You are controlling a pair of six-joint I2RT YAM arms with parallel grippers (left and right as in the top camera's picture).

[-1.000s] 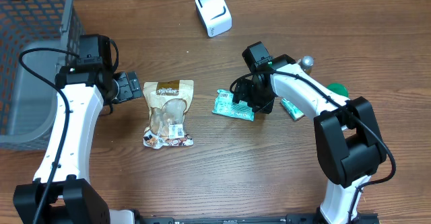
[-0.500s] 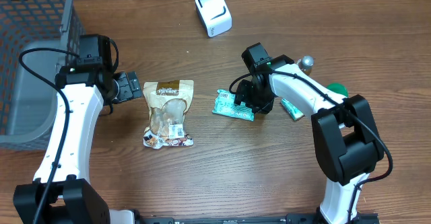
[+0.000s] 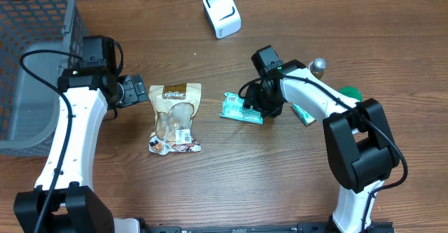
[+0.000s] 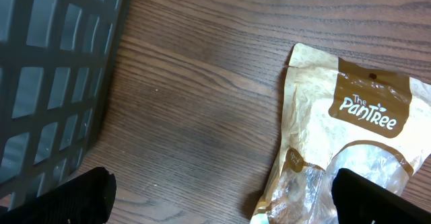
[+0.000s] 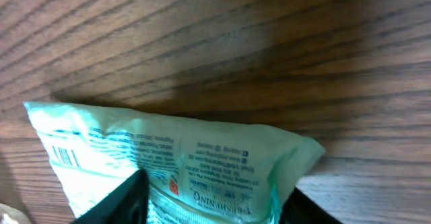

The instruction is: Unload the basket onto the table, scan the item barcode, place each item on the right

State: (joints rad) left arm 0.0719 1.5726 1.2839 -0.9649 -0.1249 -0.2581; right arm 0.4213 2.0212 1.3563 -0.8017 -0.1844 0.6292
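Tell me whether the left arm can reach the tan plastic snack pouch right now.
Probably yes: the open left claw sits just beside the snack pouch, with nothing between them.

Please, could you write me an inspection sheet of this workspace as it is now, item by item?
Surface: wooden table, no spill seen.
Job's things: green packet lying flat, its barcode showing; white device, probably the scanner, far off.
Clutter: tan snack pouch; second green packet; green round object.
Grippers: left gripper open, empty, beside the pouch; right gripper astride the green packet, grip uncertain.
Cables: black cable along the left arm.
Surroundings: grey basket at the left edge.
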